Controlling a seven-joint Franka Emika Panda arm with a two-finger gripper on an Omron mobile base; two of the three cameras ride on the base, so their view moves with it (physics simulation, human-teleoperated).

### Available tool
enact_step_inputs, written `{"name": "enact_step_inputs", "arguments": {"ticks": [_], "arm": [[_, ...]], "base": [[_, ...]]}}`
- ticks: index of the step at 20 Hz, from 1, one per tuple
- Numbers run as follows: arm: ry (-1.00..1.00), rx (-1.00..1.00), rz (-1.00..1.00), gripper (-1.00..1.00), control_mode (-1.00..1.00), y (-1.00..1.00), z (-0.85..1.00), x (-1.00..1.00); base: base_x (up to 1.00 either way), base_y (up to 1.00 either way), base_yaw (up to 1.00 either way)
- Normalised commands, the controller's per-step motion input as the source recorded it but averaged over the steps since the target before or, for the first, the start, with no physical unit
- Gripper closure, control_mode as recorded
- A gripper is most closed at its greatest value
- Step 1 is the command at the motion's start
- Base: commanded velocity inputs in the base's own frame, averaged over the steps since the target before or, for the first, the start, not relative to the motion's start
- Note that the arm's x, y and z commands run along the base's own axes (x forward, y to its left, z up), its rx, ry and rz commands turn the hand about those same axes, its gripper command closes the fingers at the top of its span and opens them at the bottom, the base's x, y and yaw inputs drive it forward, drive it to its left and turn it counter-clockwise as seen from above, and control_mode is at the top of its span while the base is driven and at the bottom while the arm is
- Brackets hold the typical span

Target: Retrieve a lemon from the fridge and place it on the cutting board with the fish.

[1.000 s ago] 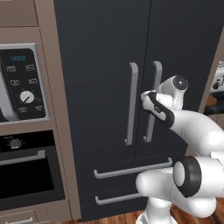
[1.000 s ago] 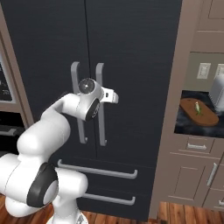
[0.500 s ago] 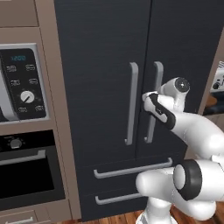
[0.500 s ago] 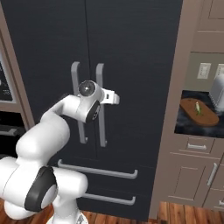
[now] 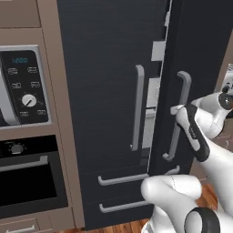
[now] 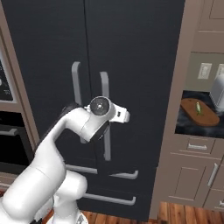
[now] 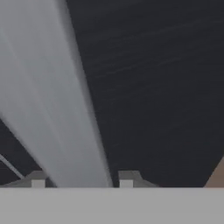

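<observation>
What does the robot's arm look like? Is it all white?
Mostly. The arm is made of smooth, rounded white tubes, with dark charcoal bands at the joints. One joint near the hand ends in a round grey cap like a button. The gripper is small and pale, with two little grey finger tips. No cables show.

We see soft, even light in both base views, with no sharp shadows and no bright glare, and the dark fridge (image 5: 104, 91) looks flat and a bit grainy, while the cutting board (image 6: 199, 113) far at the side is small and fuzzy. The white arm (image 6: 65, 140) is the brightest thing, with gentle grey shading on its round parts. In the hand view the grey handle (image 7: 52, 109) is so close that it looks big and blurry, with smeared edges, and the door behind it shows faint streaks.
</observation>
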Motion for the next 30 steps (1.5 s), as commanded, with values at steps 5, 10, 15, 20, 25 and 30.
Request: {"name": "enact_step_inputs", "arguments": {"ticks": [5,10,15,20,25,30], "arm": [[0.02,0.34,0.04,1.00,-1.00,-1.00,0.01,-1.00],[0.00,0.35,0.00,1.00,-1.00,-1.00,0.00,-0.85],[0.00,0.04,-0.01,1.00,-1.00,-0.32,-0.01,-0.25],[0.00,0.00,0.00,-1.00,-1.00,0.00,0.00,-0.01],[0.06,-0.01,-0.09,-1.00,-1.00,0.00,0.04,-0.29],[0.10,-0.09,-0.26,-1.00,-1.00,0.01,0.24,-0.52]], "base": [[0.00,0.00,0.00],[0.00,0.00,0.00],[0.00,0.00,0.00],[0.00,0.00,0.00],[0.00,0.00,0.00],[0.00,0.00,0.00]]}}
